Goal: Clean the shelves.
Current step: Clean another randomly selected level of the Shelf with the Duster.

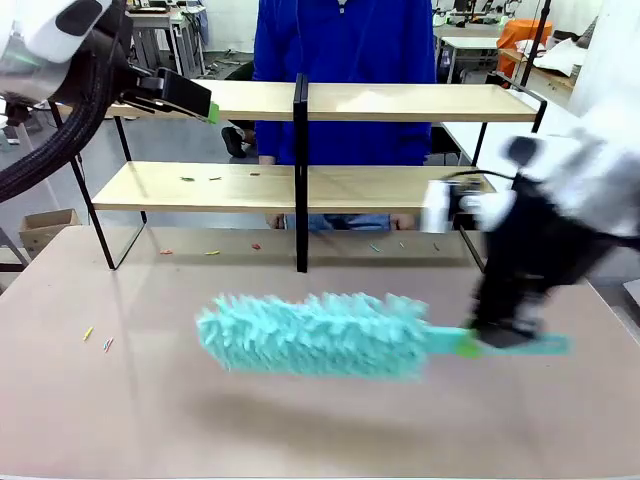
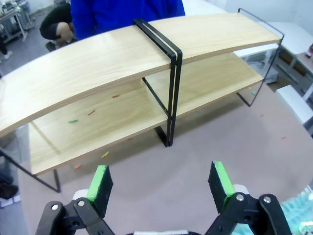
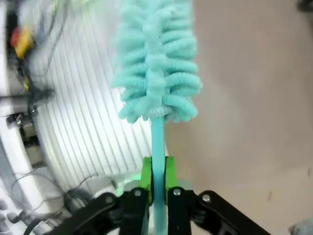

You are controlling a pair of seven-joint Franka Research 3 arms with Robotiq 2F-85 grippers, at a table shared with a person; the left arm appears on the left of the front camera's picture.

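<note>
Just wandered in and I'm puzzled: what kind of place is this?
Probably a robotics lab: the robot's right gripper holds a fluffy turquoise duster in front of wooden shelves, with more work tables behind.

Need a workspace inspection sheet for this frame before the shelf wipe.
Surface: beige tabletop, mostly bare.
Job's things: two-tier shelves upright; teal duster held over tabletop.
Clutter: small coloured scraps on lower shelf and tabletop.
Grippers: left gripper open, empty, facing shelves; right gripper shut on duster handle.
Cables: black hose along left arm.
Surroundings: person in blue behind shelves; cardboard box on floor.
</note>
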